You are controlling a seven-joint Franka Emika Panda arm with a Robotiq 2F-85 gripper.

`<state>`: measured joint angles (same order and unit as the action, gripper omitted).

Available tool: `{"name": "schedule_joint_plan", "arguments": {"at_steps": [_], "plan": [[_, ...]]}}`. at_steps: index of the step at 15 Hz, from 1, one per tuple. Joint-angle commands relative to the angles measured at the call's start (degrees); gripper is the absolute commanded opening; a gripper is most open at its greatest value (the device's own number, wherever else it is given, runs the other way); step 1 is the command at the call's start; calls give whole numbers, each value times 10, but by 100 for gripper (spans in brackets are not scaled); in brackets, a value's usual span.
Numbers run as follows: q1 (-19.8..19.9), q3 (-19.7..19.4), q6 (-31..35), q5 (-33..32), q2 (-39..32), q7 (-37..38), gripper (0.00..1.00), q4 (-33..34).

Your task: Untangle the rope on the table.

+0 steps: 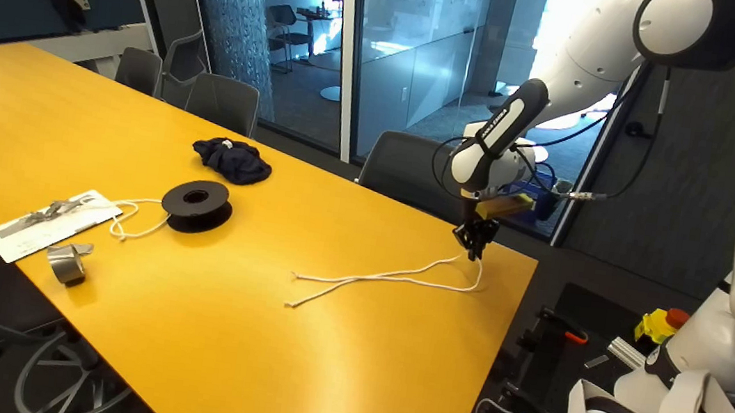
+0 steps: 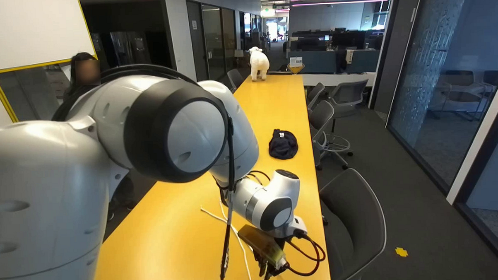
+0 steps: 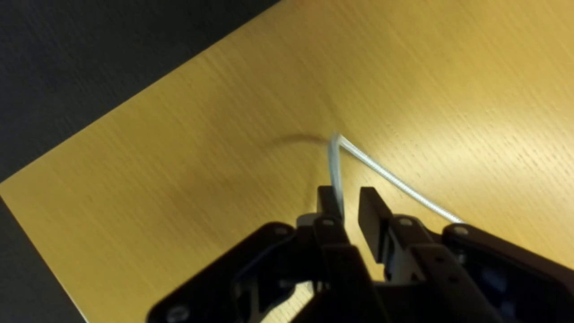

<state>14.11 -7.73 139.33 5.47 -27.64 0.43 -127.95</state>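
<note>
The gripper (image 3: 347,200), seen in the wrist view, has its two fingers (image 3: 374,215) apart, and the surface of the table (image 3: 448,58) shows in the gap between them. A length of white rope (image 3: 394,179) runs along the inner side of the finger at 9 o'clock, leads toward 12 o'clock, bends sharply and continues toward 4 o'clock. Contact between rope and finger cannot be determined; the stretch near the bend is blurred.

Rope, overall position: in an exterior view it lies near the end of the table, reaching to just beneath the gripper. From there two strands extend to between 8 and 9 o'clock. They lie apart near the gripper, meet farther along, then separate into two ends near each other. Which strand is uppermost where they meet cannot be told.

Other items, in an exterior view, with directions taken from the gripper: a black spool (image 1: 197,208) lies flat at 9 o'clock, and a dark blue cloth bundle (image 1: 233,162) sits between 9 and 10 o'clock. From the spool, a white cord (image 1: 144,201) loops out between 8 and 9 o'clock toward a white card (image 1: 52,233). A roll of grey tape (image 1: 66,264) sits just beside the card, at 8 o'clock from the spool.

Also in an exterior view, a white sheep figure (image 2: 259,64) stands at the table's far end, at 12 o'clock from the gripper, and a grey chair (image 2: 359,219) stands beside the table between 2 and 3 o'clock.
</note>
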Motion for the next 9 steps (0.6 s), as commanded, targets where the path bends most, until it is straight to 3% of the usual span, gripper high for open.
{"name": "schedule_joint_plan", "arguments": {"at_steps": [1,7,9], "plan": [[-8,-11,8,3,12,17,53,-9],[-49,-10,-10,-47,21,31,98,20],[-75,-6,-23,-80,19,33,100,47]]}}
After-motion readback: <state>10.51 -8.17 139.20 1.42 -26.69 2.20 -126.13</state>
